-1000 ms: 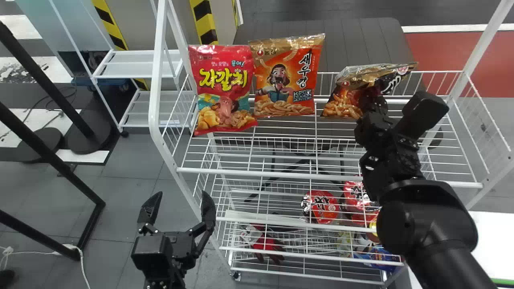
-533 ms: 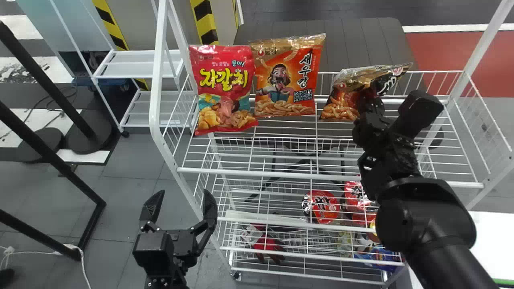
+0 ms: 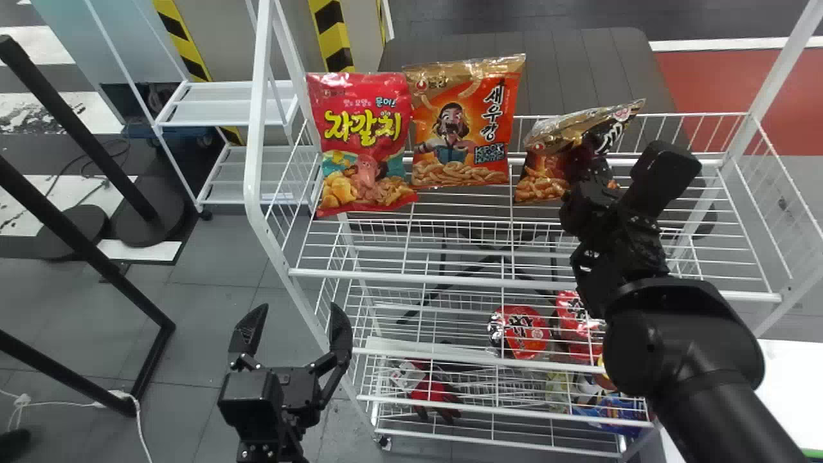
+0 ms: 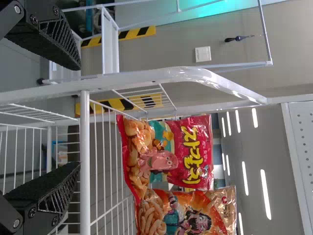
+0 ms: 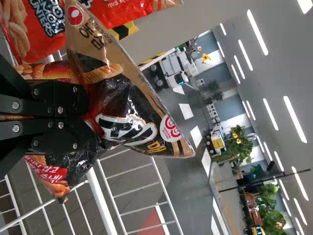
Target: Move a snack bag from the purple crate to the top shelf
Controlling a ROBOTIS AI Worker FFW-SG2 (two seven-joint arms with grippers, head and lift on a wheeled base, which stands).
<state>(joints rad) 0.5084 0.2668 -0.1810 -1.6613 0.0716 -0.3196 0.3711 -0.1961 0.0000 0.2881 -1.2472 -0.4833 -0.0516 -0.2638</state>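
The snack bag (image 3: 543,145) lies between the fingers (image 5: 61,98) of the right gripper (image 3: 584,172), which are clamped on its middle, the wrapper creased around them. Its gold end leans over toward the right; the body sits to the left of the fingers in the head view. The bag is at the back part of the top shelf (image 3: 450,280), near the right side of an orange bag (image 3: 460,151); whether it touches the wires cannot be determined. The left gripper (image 3: 292,321) is in front of the rack, near the shelf's front left corner, fingers apart with nothing between them.

The shelf is white wire. Toward its back left corner a red bag (image 3: 366,145) stands upright, beside the orange one. Red packages (image 3: 526,331) lie on a lower tier. Behind the rack is a dark table (image 3: 546,58); the floor (image 3: 212,283) is grey tile.
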